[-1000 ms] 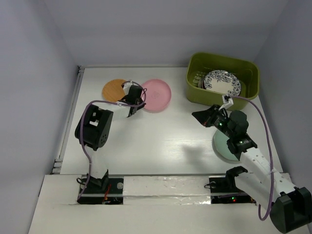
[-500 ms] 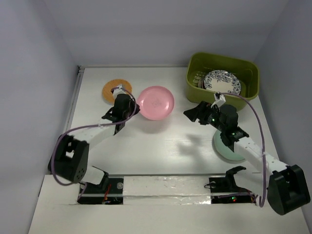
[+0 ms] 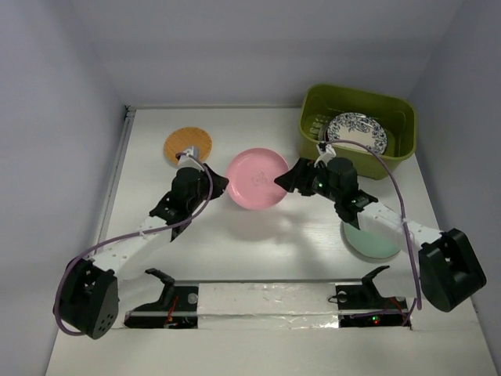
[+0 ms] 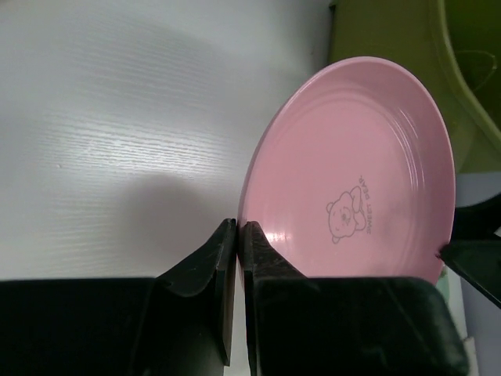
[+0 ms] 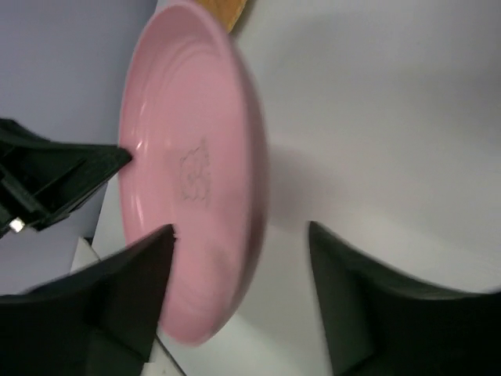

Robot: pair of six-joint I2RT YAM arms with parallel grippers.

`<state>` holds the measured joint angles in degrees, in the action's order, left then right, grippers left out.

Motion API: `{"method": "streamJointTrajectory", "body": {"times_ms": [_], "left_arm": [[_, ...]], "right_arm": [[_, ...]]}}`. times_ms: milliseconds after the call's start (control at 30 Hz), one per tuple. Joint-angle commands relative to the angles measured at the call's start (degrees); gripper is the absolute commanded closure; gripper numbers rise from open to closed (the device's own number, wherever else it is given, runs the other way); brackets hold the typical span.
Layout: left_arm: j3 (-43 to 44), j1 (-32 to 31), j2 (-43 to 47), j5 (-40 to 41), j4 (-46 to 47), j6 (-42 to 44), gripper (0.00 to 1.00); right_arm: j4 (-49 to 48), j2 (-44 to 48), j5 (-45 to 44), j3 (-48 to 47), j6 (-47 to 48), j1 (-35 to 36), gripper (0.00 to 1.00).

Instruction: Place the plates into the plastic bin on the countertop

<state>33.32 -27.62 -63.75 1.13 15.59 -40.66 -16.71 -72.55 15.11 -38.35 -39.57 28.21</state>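
While pinching pink plate (image 3: 258, 178) by the rim in tight-clamped left gripper (image 4: 238, 235), lifted it off counter (image 3: 258, 235) left of bin (image 3: 311, 153), and swung right gripper (image 3: 291, 178) in, spread wide around far rim: handover likely next.

White links (image 3: 129, 241), black joints (image 3: 88, 291), purple cables (image 3: 395, 178), black end effectors (image 4: 237, 229)

Tiny unreadable lettering (image 4: 365, 205) beside bear print (image 4: 342, 218) on pink plate (image 4: 368, 133)
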Motion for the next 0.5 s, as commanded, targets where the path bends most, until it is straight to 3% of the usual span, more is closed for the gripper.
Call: {"method": "streamJointTrajectory", "body": {"times_ms": [0, 33, 100, 133, 267, 333, 467], "left_arm": [[-0.71, -0.59, 5.2, -4.46, 4.61, -0.38, 1.0], [-1.06, -0.6, 6.17, -5.25, 4.88, -0.73, 1.0], [-1.5, -0.6, 8.72, -6.4, 4.8, -0.82, 1.0], [-1.77, -0.6, 9.68, -6.66, 4.88, -0.99, 1.0], [-2.99, -1.21, 13.99, -8.16, 4.71, -0.99, 0.67], [-3.7, -3.22, 14.96, -7.63, 5.15, -0.73, 0.64], [-3.0, -12.09, 13.22, 0.68, 3.92, 1.55, 0.63]], "right_arm": [[-2.01, -1.97, -3.86, -3.22, -1.73, 0.18, 0.31], [-2.36, -2.33, -3.86, -3.14, -2.17, 0.18, 0.53], [-3.07, -2.68, -4.92, -3.14, -3.93, 0.18, 0.74], [-2.89, -2.51, -5.53, -3.75, -4.28, 0.18, 0.99], [3.57, 2.23, -17.52, -8.81, -2.28, -0.69, 1.0], [7.55, 3.29, -20.55, -13.48, 0.1, -3.14, 1.0], [12.39, 0.84, -20.48, -23.25, 2.4, -18.49, 1.0]]}}
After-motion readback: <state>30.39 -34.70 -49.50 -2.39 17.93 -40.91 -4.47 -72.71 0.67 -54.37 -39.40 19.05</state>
